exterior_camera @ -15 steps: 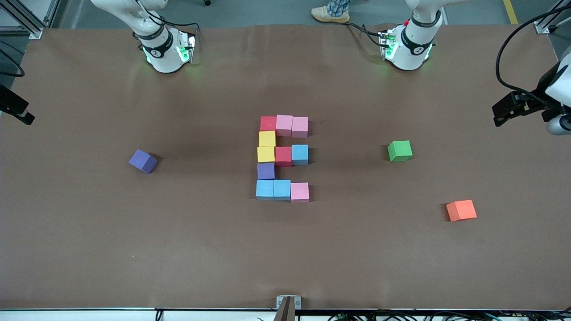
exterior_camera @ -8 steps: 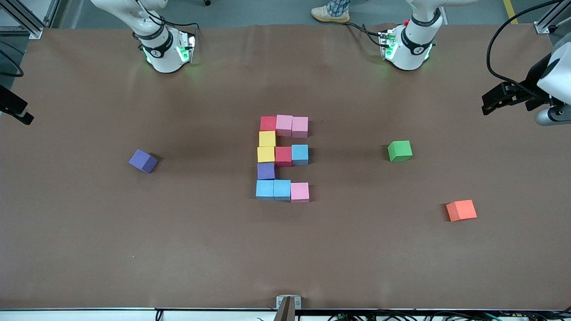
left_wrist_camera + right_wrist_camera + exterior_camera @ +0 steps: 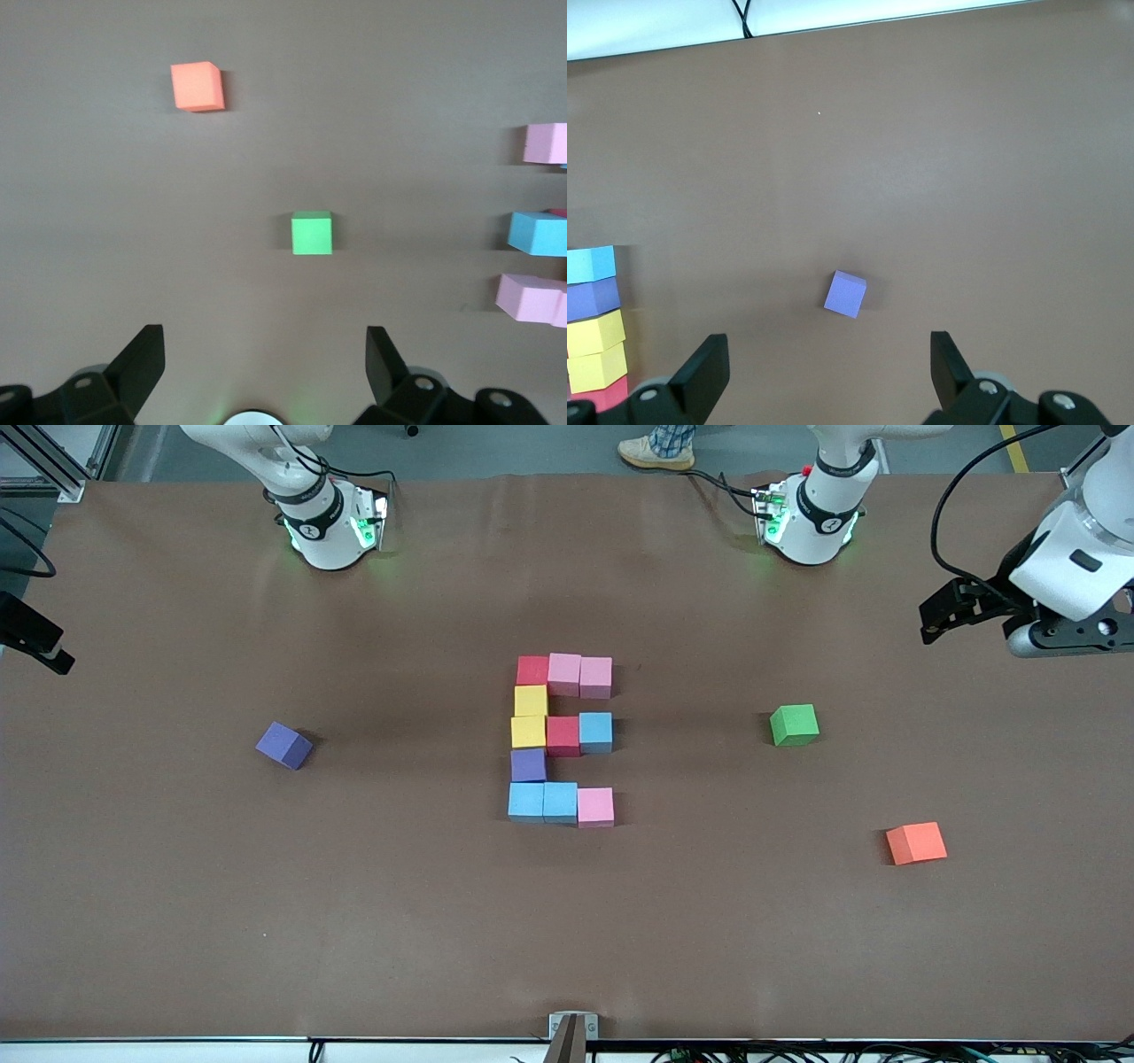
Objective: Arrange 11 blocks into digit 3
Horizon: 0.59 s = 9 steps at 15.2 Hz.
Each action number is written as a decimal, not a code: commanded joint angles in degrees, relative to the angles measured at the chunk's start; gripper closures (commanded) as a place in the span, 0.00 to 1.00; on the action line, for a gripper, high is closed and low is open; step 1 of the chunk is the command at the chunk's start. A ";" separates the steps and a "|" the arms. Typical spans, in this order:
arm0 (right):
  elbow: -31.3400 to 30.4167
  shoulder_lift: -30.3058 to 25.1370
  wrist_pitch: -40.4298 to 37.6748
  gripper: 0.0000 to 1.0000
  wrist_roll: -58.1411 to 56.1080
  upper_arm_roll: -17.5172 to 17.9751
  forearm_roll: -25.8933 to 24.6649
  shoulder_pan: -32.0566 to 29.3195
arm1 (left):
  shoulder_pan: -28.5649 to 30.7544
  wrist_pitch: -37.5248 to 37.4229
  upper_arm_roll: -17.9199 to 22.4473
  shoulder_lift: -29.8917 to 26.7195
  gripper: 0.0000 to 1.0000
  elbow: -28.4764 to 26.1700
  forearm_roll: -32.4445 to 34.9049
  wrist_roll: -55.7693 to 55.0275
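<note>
The blocks (image 3: 562, 740) look like light, soft foam cubes – pinch opposite flat faces, gently. Left claw (image 3: 257, 376) and right claw (image 3: 824, 372) both spread apart, empty.

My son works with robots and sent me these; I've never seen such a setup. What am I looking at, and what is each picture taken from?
Two robot arms stand at a brown table, each ending in a two-finger gripper. The wide picture is from a high camera facing them; the other two come from cameras on their wrists, looking down past open fingers.

Mid-table, eleven foam blocks touch, forming a blocky digit 3. Three loose cubes lie apart: a purple cube toward the right arm's end, a green cube and an orange cube toward the left arm's end.

The left gripper hangs over its table end; the right gripper hangs above the purple cube's area. Both are open and hold nothing.
</note>
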 commanded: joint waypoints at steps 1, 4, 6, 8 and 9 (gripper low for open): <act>0.41 0.21 -0.01 0.00 -0.16 -0.04 -0.82 0.24 | -0.10 1.16 -1.87 -2.34 0.00 -2.16 -1.33 -0.23; 0.49 0.65 0.61 0.00 -0.16 -0.13 -1.34 0.24 | 0.25 1.16 -2.15 -2.08 0.00 -0.85 -1.33 0.99; 0.41 0.74 1.05 0.00 -0.16 -0.13 -1.17 -0.11 | 0.17 0.63 -1.80 -2.07 0.00 -0.32 -0.98 1.26; 0.40 0.74 1.14 0.00 -0.08 -0.13 -0.82 -0.37 | 0.34 0.54 -1.80 -1.72 0.00 1.26 -0.80 1.08; 0.40 0.83 1.22 0.00 -0.07 -0.13 -0.73 -0.37 | 0.43 0.54 -1.80 -1.63 0.00 1.70 -0.71 1.08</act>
